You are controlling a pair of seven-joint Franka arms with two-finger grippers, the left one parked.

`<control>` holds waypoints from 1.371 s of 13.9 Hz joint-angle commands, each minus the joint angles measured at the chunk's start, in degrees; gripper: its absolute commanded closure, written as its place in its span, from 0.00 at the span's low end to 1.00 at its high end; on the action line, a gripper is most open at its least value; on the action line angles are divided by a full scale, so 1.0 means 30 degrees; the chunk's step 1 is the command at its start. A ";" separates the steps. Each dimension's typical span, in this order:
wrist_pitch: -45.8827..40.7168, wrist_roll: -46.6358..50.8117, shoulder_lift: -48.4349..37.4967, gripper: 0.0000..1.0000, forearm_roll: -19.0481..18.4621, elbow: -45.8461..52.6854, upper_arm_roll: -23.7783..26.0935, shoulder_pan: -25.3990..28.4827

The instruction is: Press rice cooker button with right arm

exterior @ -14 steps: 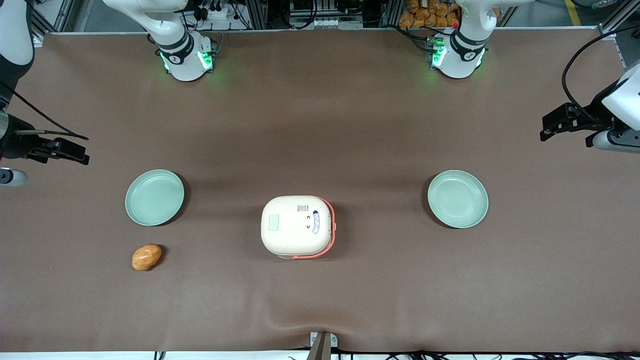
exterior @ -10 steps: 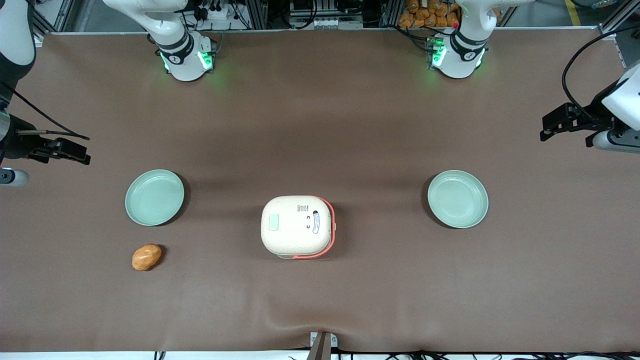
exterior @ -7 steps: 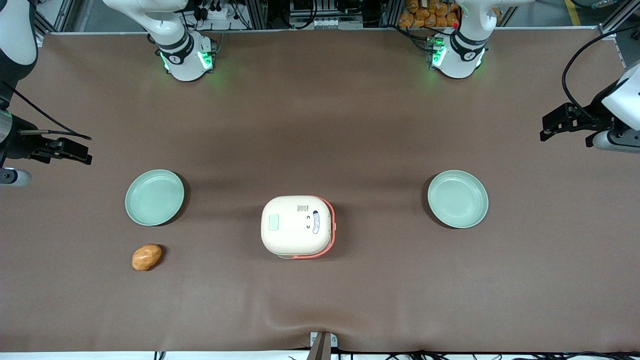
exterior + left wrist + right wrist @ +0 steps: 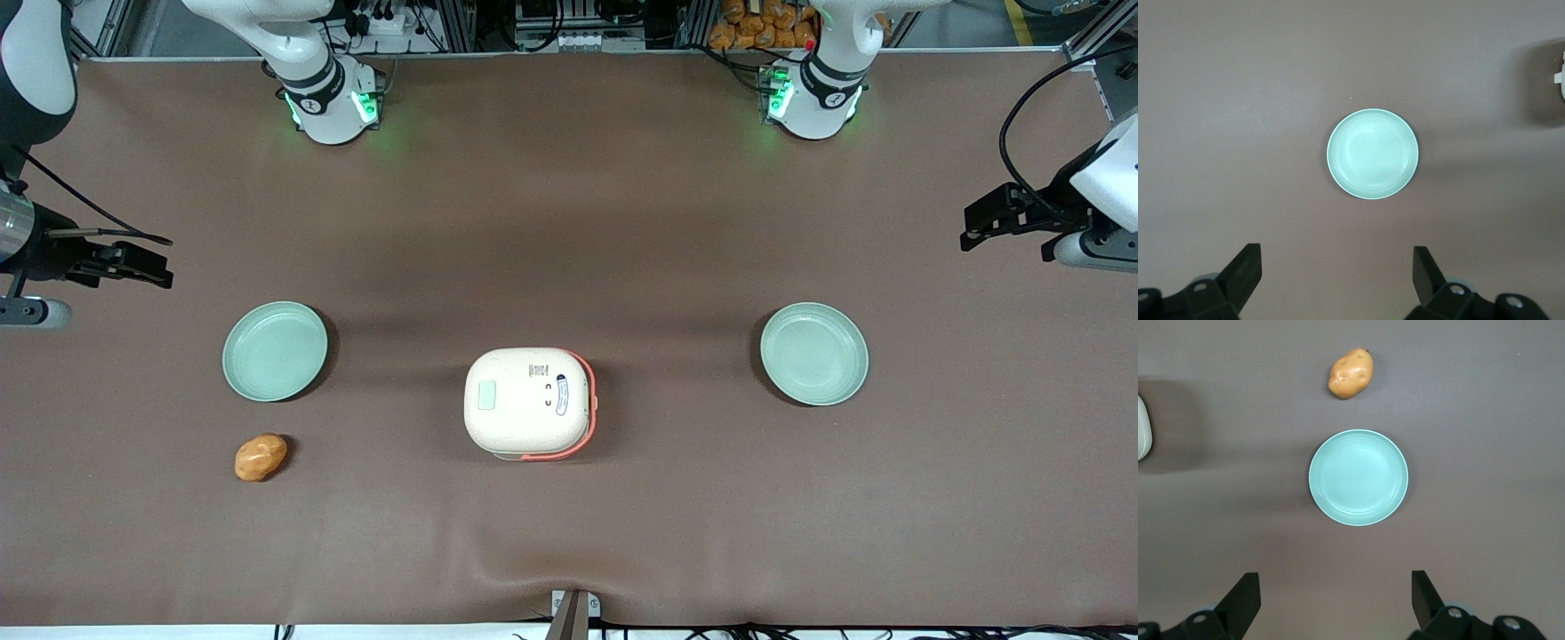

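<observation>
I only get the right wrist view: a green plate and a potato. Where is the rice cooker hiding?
Observer: The rice cooker sits mid-table, lid shut, toward the parked arm's end from that plate.
Operator: Is the pincer near it?
Observer: No. The open pincer hovers at the working arm's end, well apart from the cooker.
Operator: Anything else out there?
Observer: A second plate lies toward the parked arm's end.

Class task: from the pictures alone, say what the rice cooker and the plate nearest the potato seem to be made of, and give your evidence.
The rice cooker: probably matte plastic, since its cream shell is smooth, even and moulded round. The plate: glazed ceramic or melamine, cannot tell which, though its pale green surface shows a soft sheen and ring lines. The claw, open, hangs above the table near that plate.
</observation>
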 commanded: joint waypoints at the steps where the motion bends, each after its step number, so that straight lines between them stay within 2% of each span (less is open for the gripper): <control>1: -0.0060 -0.0168 -0.0289 0.00 0.0324 -0.0078 -0.0038 0.0192; 7: 0.0290 0.0036 -0.0114 0.00 0.0412 0.0068 -0.0009 0.2444; 11: 0.2571 0.0065 0.0587 0.00 0.0412 0.0068 0.0050 0.4348; 12: 0.3273 0.0037 0.0735 0.00 0.0615 0.0039 0.0079 0.4556; 16: 0.5413 0.0036 0.2226 0.00 0.3598 0.0039 0.0050 0.5288; 18: 0.6672 0.0065 0.3017 0.00 0.3957 0.0068 0.0050 0.6077; 19: 0.7200 0.0066 0.3398 0.11 0.3870 0.0068 0.0050 0.6603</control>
